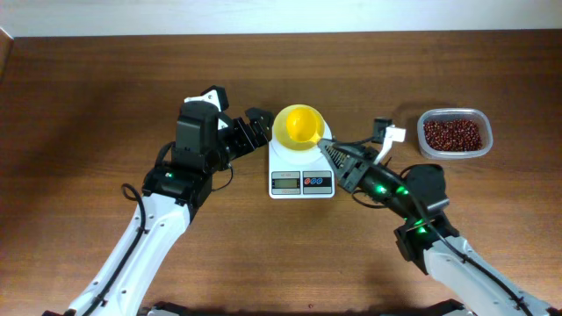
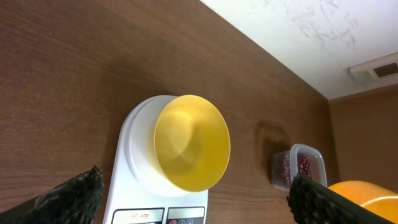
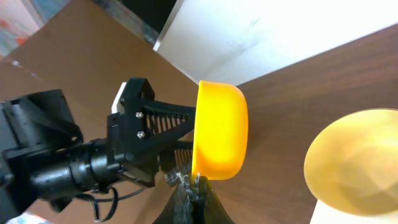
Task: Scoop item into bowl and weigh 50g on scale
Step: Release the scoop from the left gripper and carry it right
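**Scoop over the bowl, bowl bare**

My right gripper [image 3: 191, 190] pinches the yellow scoop [image 3: 221, 130], which is held over the bowl [image 2: 189, 143] on the scale [image 1: 301, 174]. The left gripper [image 1: 256, 125] gapes wide and empty beside the scale. I judge we're at scooping — next, swing right to the beans [image 1: 452, 134]. The left wrist view shows the bowl's bare inside — overhead hides part of it.

Pale yellow bowl [image 2: 189, 142], orange-yellow scoop [image 3: 221, 130], white scale [image 1: 301, 163], red-brown beans [image 1: 452, 134], brown woodgrain table [image 1: 88, 88].

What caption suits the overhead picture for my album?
Right gripper holds a yellow plastic scoop at the pale yellow round bowl on the white digital scale; red-brown beans wait aside.
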Robot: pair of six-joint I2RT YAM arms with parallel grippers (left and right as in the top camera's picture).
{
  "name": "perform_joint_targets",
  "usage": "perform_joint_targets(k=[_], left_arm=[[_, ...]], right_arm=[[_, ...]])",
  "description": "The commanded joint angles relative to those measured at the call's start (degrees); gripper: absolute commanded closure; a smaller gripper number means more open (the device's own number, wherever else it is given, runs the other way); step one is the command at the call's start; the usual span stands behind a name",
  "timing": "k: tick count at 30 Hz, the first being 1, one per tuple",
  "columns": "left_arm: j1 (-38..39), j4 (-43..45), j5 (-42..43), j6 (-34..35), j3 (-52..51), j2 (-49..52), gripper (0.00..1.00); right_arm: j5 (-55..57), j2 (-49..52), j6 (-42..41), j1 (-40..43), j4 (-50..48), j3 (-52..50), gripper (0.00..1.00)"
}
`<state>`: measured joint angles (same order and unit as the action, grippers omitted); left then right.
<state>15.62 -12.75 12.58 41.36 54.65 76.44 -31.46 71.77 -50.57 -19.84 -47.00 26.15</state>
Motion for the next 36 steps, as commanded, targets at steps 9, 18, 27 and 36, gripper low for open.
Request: perform_joint_targets(k=[9, 18, 27, 36], left_arm=[[-0.17, -0.22, -1.07, -0.98, 1.01, -1.27, 0.01], [-0.17, -4.31, -1.97, -0.98, 0.94, -1.25, 0.01], [-0.17, -4.28, -1.95, -0.98, 0.94, -1.25, 0.01], [-0.13, -6.95, -1.95, -0.98, 0.9, -1.25, 0.01]], right_arm=[[-17.81, -0.81, -5.03, 17.29, -10.86, 0.0, 0.96], [-11.54, -0.79, -4.04, 19.96, 4.81, 0.0, 0.96], [-13.11, -0.79, -6.49, 19.96, 3.78, 0.0, 0.96], [-13.35, -0.79, 2.97, 19.91, 10.45, 0.0, 0.96]])
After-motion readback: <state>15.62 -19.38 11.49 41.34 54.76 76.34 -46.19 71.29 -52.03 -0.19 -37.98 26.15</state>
